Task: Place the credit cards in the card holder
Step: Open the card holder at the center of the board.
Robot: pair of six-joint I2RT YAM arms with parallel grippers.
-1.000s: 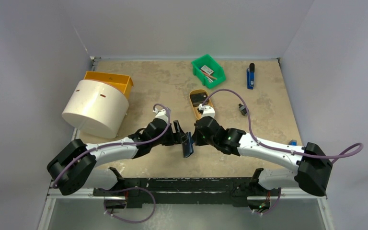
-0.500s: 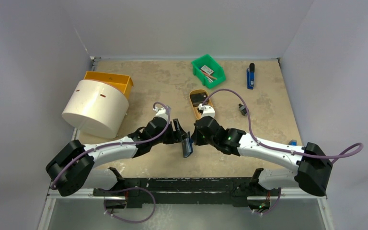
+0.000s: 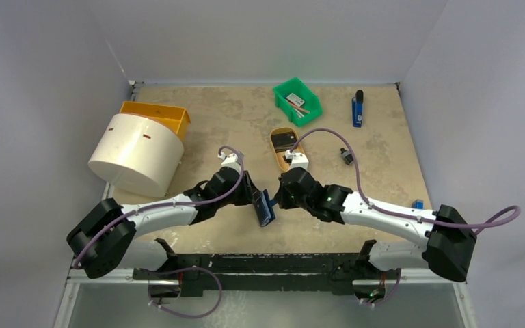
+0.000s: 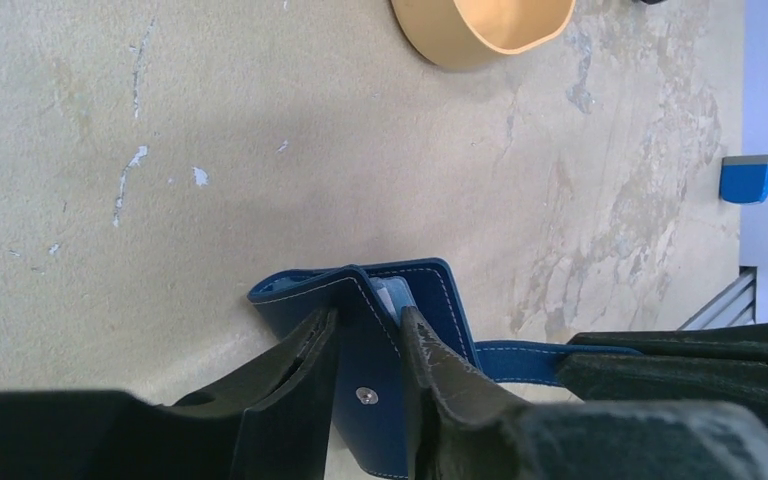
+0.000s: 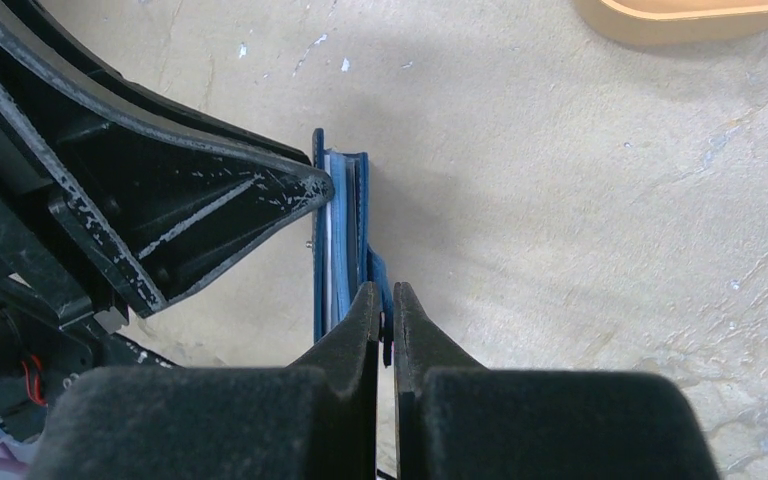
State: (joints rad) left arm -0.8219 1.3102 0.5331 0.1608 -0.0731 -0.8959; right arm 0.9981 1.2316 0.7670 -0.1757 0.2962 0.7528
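Navy-blue leather is at the centre of this moment: the wallet [image 3: 266, 208] is held between the two arms, near the front middle of the table [image 4: 160, 150]. It stands on its edge and, judging by the shadow under it, it hangs a little above the surface.

The left pincer [image 4: 367, 320] has one finger on each side of the leaf that carries the metal snap, and the fingers are still closing, so it is not yet clamped on this leaf. I think this grip is meant to hold the body of the wallet steady.

The right pincer [image 5: 384, 292] is pressed almost fully together on the thin strap [image 4: 520, 352], which runs out from the wallet into its fingers. With the strap pulled to one side and the left fingers closing around the leaf on the other, the wallet is slightly spread, like a book. That is probably the purpose, because a card can go in only when the pockets are open.

Pale layers show between the leaves. I cannot tell whether they are lining or cards already inside. No loose card is near the wallet, and both pincers are busy.

The tan tray [image 3: 278, 156] lies behind the right wrist, well apart from the wallet, with a dark block in it.
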